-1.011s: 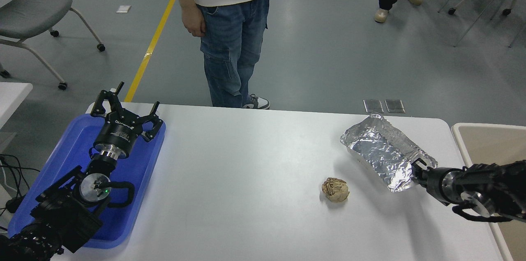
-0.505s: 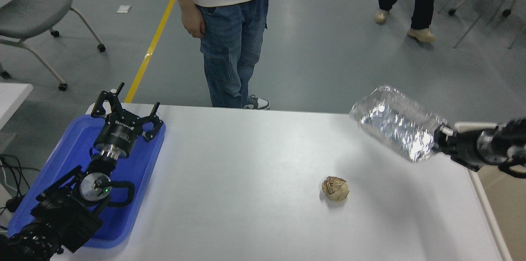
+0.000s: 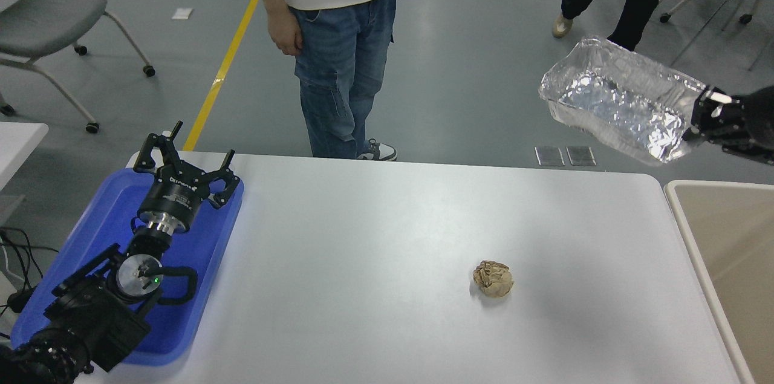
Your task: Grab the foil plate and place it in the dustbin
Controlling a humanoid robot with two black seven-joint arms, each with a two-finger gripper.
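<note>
Now the foil plate [image 3: 623, 100] is well up off the table [image 3: 387, 233], where a second ago it was lying near the far right corner with the right gripper [image 3: 704, 121] at its near end. Half a second ago it hung just above that corner; at this moment it is carried higher and further right, seen against the floor beyond the far edge. The lift, then, looks done, and what is left is the carry over the dustbin [image 3: 719, 233] and the release.

That gripper is clamped on the plate's right-hand end, pinching the rim, and the plate sticks out from it to the left, tilted so that its hollow faces the camera. The arm comes in from the right edge of the picture at about the height of the plate, nearly level, with only its wrist showing.

The dustbin stands beside the right edge of the table, below and nearer than the plate (so the plate does not yet appear to be over it).

The left gripper [image 3: 181, 169] is parked over the blue tray [image 3: 103, 214] at the left edge, its fingers spread. A brown paper ball [image 3: 493, 278] lies toward the near right part of the table, untouched.
</note>
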